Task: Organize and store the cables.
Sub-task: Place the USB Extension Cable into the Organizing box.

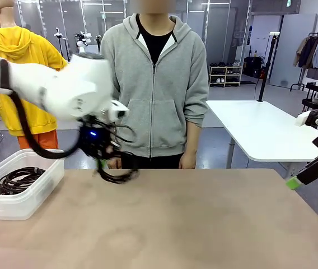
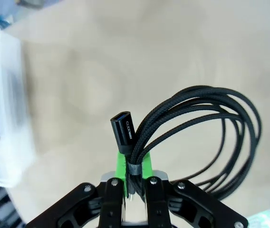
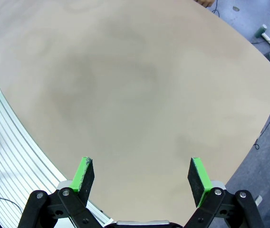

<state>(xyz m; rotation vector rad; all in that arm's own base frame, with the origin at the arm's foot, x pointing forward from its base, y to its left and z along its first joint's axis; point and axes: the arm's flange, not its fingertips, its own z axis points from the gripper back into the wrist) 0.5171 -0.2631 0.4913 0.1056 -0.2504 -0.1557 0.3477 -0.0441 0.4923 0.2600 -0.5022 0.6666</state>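
My left gripper is shut on a coiled black cable, pinching the bundle at its tie, with a black plug end sticking up beside the green pads. In the front view that left gripper hangs just above the far left part of the table with the cable dangling under it, blurred by motion. More coiled black cables lie in the clear plastic bin at the table's left edge. My right gripper stands open over bare tabletop, and its green fingertip shows at the right edge.
A person in a grey hoodie stands at the far side, hands down near the table edge. The bin appears blurred at the left of the left wrist view. A white table stands behind on the right.
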